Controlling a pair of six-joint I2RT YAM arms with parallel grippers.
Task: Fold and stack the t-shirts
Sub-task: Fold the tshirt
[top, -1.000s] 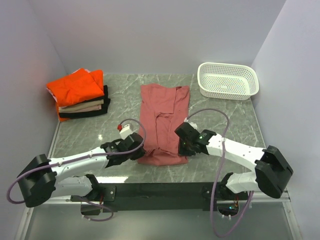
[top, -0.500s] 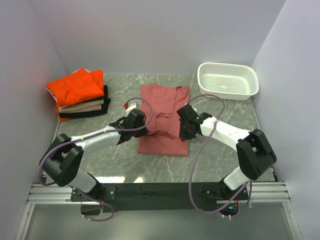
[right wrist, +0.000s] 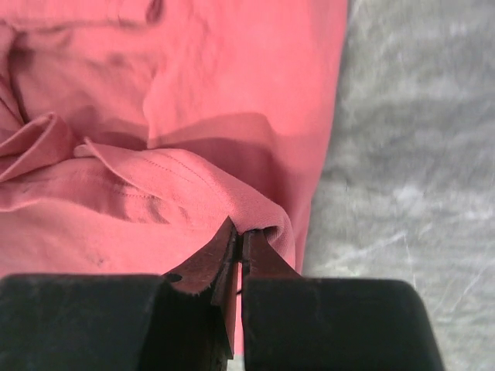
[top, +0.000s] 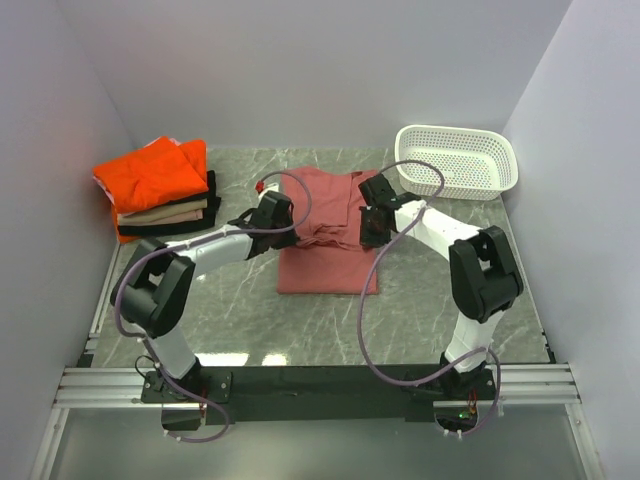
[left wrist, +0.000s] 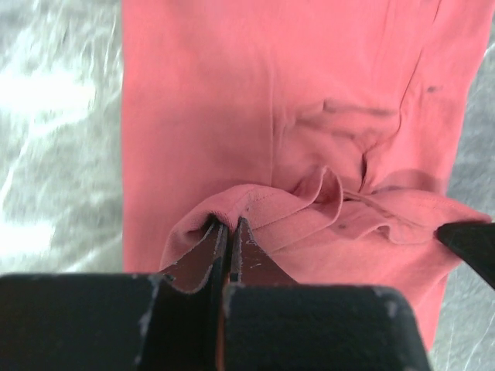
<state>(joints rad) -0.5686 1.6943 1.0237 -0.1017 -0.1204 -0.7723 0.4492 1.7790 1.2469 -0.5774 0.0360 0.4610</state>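
Three folded t-shirts sit in a pile at the far left corner of the marble table [top: 440, 300]: an orange shirt [top: 150, 178] on top, a beige shirt [top: 168, 212] under it and a black shirt [top: 172, 226] at the bottom, all well apart from the arms. To the right of the pile, the left arm reaches far across the table. The left gripper [top: 274, 216] is over the left side of the salmon shirt [top: 326, 268], and its jaws are pressed almost together on a thin fold of that shirt's edge. In the left wrist view the pinched hem rises out of the jaws in a small arch, with flat cloth lying beyond it. The salmon shirt lies in the middle of the table. Its near part is spread smooth, and a raised, wrinkled ridge of cloth runs across it between the two grippers. On the shirt's right side the right gripper [top: 371, 218] is likewise clamped nearly closed on a doubled hem. The right wrist view shows that hem curling up into the fingertips, just beside bare marble. Farther right, at the far right corner, stands a white perforated basket [top: 458, 184], apart from the shirt and from both arms.
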